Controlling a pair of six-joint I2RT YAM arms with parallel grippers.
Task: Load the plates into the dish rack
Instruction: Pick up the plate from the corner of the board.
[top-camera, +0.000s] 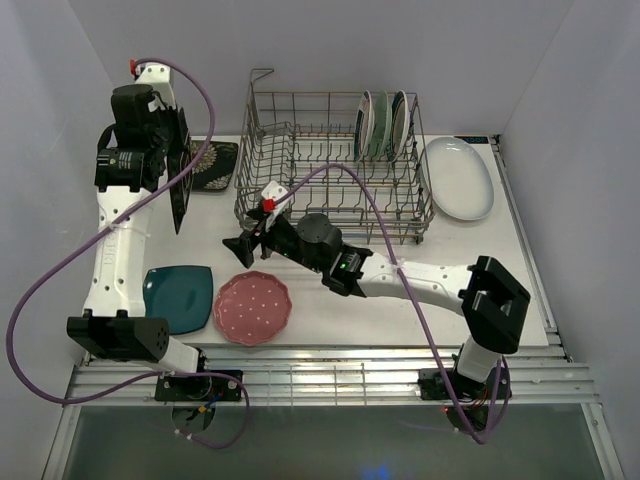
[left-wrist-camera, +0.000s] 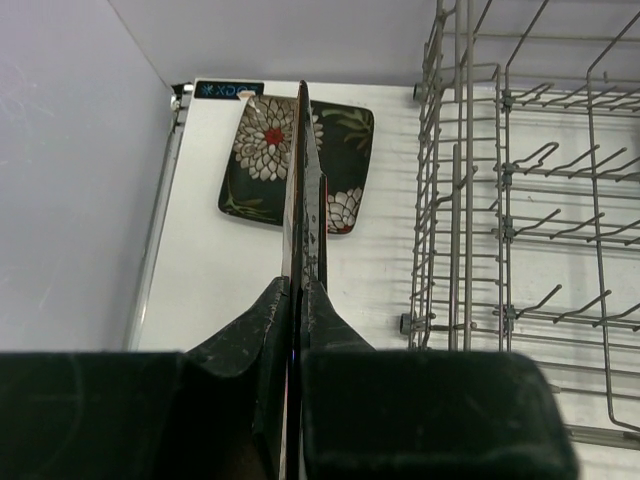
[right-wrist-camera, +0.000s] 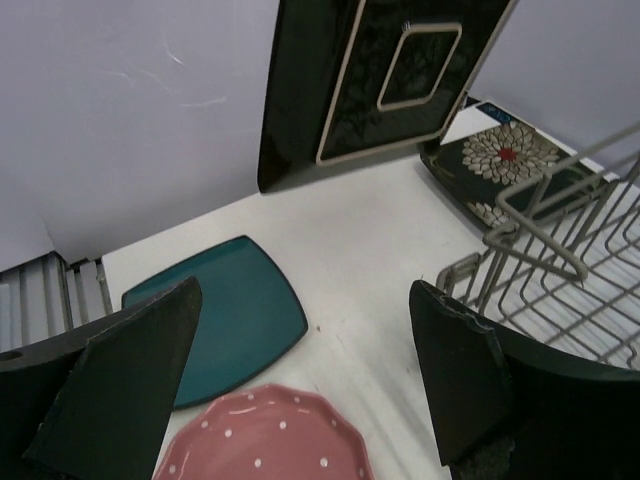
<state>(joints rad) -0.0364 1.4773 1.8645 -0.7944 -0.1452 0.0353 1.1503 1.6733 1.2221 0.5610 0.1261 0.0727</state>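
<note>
Left hand (left-wrist-camera: 296, 300) clamped on black square plate (left-wrist-camera: 306, 200), edge-on, face hidden; right hand (right-wrist-camera: 305, 300) apart, pink plate (right-wrist-camera: 265, 440) cropped.

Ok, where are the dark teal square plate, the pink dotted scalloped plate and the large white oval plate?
dark teal square plate (top-camera: 180, 298), top view, centre
pink dotted scalloped plate (top-camera: 252, 307), top view, centre
large white oval plate (top-camera: 460, 178), top view, centre

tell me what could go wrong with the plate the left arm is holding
1. The left gripper pinches the black square plate only at its rim, on edge in the air; it may slip and fall near the floral plate.
2. The dish rack has a tall side wall; the plate could knock it going in.
3. The open right gripper hovers by the rack's near corner; the arms might collide.
</note>
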